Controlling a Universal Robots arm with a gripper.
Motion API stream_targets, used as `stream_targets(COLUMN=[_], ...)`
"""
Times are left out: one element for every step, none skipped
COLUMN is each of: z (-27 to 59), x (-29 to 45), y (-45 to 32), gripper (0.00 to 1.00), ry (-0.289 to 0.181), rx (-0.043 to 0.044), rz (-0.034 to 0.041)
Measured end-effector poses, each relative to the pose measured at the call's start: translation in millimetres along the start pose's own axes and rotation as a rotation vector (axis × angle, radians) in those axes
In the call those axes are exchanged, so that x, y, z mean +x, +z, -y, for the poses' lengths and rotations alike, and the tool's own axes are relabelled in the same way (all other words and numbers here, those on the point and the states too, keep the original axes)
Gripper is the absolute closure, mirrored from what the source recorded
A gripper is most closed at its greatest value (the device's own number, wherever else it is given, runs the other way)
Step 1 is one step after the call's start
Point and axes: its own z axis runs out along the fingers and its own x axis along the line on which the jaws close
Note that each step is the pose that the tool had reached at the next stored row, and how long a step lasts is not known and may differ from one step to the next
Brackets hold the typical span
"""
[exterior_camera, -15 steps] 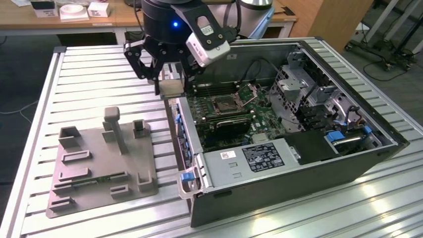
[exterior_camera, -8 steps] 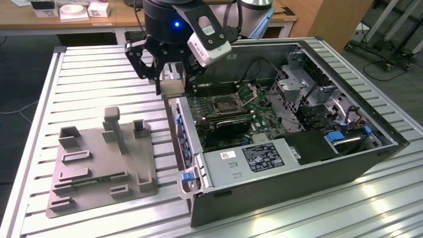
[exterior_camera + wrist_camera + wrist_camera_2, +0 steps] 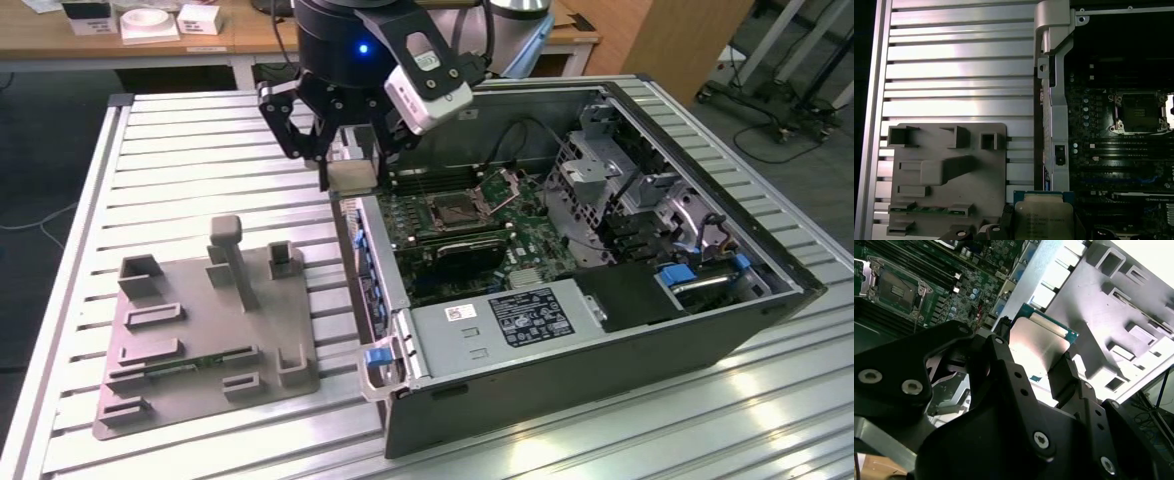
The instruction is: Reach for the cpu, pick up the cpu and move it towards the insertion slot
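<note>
My gripper [image 3: 351, 168] is shut on the cpu [image 3: 354, 177], a small pale square chip, and holds it in the air over the left wall of the open computer case [image 3: 400, 300]. In both wrist views the cpu [image 3: 1041, 342] [image 3: 1043, 220] sits between the black fingers [image 3: 1066, 375], its silver top and green rim showing. The insertion slot [image 3: 454, 208] is a square socket with a dark centre on the motherboard, its hinged metal plate [image 3: 505, 185] raised. It lies to the exterior view's right of the gripper, and shows in both wrist views as the insertion slot [image 3: 898, 290] [image 3: 1139, 112].
A grey plastic fixture [image 3: 214, 320] [image 3: 949, 185] lies on the slatted metal table [image 3: 187, 150], with a green memory stick [image 3: 200, 362] in one recess. Inside the case are memory slots, drive cages [image 3: 627, 190] and a power supply [image 3: 521, 320]. A wooden desk [image 3: 240, 30] stands behind.
</note>
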Motion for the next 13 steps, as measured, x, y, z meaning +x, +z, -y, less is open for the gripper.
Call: stream_targets(z=[0.0,0.0,0.0,0.0,0.0,0.0,0.0,0.0,0.0,0.0,0.0,0.0,-0.1], x=[-0.5,-1.0,-1.3,-1.6,-2.0,-2.5,-3.2,-3.7,-4.5,-5.1,-5.7,-6.3,-7.2], y=[0.0,0.1,0.1,0.1,0.0,0.0,0.0,0.0,0.0,0.1,0.0,0.0,0.0], gripper=[0.46,0.46,0.46,0.46,0.46,0.46,0.46,0.46,0.46,0.46,0.46,0.46,0.46], ry=[0.000,0.000,0.000,0.000,0.000,0.000,0.000,0.000,0.000,0.000,0.000,0.000,0.000], rx=[0.0000,-0.0002,-0.0001,-0.0001,-0.0001,0.0000,0.0000,0.0000,0.0000,-0.0001,0.0000,-0.0001,-0.0001], rz=[0.0000,0.0001,0.0001,0.0001,0.0000,0.0000,0.0000,0.0000,0.0000,0.0001,0.0000,0.0001,0.0001])
